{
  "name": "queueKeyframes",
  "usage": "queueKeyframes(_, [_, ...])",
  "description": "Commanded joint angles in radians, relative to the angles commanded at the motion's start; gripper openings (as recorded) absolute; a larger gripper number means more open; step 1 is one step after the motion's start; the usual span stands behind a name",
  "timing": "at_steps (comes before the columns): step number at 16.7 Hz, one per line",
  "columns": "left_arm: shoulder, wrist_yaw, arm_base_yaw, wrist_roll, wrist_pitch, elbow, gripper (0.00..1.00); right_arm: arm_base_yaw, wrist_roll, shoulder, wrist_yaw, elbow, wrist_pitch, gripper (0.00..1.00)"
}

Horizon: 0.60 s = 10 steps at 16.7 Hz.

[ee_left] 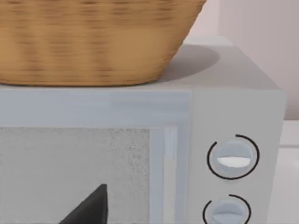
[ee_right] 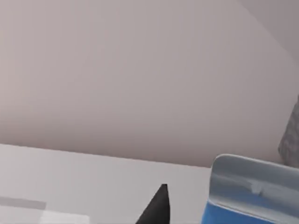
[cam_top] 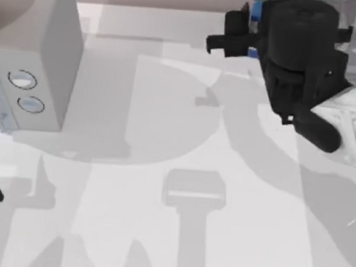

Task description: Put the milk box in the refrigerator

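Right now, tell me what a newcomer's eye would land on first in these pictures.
First, the black right arm at the top view's far right, its right gripper holding the blue milk box off the table. Next, the light grey box with two round dials at the far left, with a woven basket sitting on top of it in the left wrist view. A pale glossy link of the right arm shows at the right edge.
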Motion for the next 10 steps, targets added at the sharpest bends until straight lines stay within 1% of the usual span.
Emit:
queueKeyframes(6, [0.000, 0.000, 0.000, 0.000, 0.000, 0.000, 1.00, -0.259, 0.006, -0.698, -0.275, -0.461, -0.205, 0.00])
queueKeyframes(10, [0.000, 0.000, 0.000, 0.000, 0.000, 0.000, 1.00, -0.418, -0.003, -1.148, -0.423, -0.729, -0.321, 0.00])
